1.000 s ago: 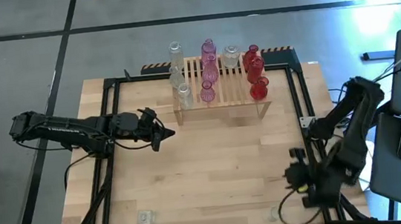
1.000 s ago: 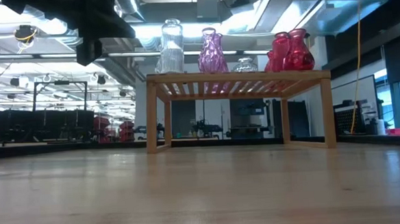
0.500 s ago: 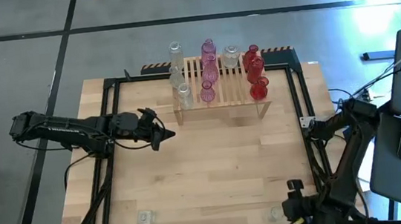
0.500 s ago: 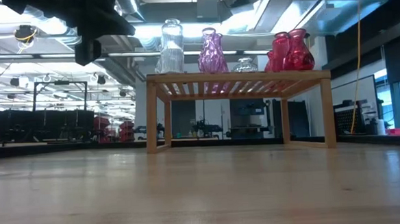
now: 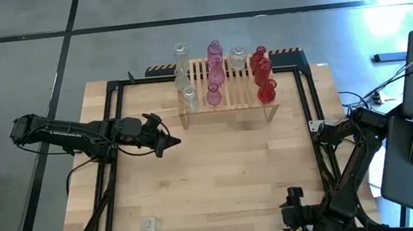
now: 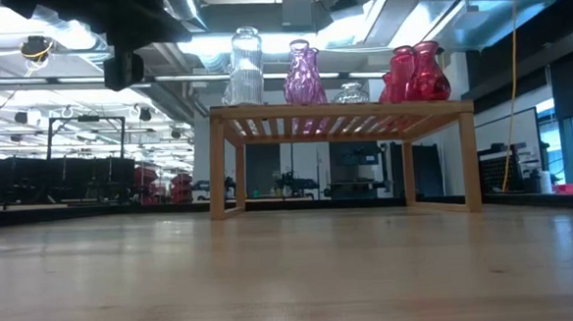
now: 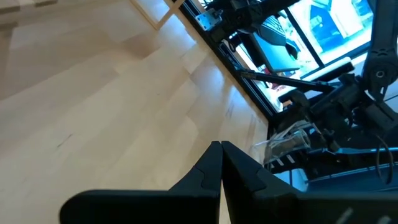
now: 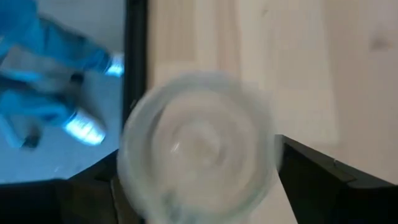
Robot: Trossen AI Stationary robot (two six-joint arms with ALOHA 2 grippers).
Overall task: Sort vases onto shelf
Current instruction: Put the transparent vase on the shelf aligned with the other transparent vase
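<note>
Glass, clear and round, fills the right wrist view: it is a small vase (image 8: pixel 196 149) standing near the front right corner of the table (image 5: pixel 228 175), close to the edge. The right gripper (image 5: pixel 292 208) hangs over it, with its fingers (image 8: pixel 314 177) spread wide, one on each side of the vase. I cannot tell if they touch the glass. The round mouth of the vase faces the camera, so I think the vase stands up straight, with its long way going up and down from the table. To do this step well, the fingers should go down evenly around the vase, keep it in the middle, and close slowly so the smooth glass does not slip or tip off the edge. The vase should then stay upright on the way. The shelf (image 5: pixel 232 106) is at the far side of the table, well apart from this vase. On it most clear vases (image 5: pixel 184 79) stand on the left, the pink vases (image 5: pixel 216 72) in the middle and the red vases (image 5: pixel 264 75) on the right, with one clear vase between the pink and the red, so this one probably belongs with the clear ones. The left gripper (image 5: pixel 172 140) waits above the table in front of the shelf, its fingers pressed together and holding nothing.
</note>
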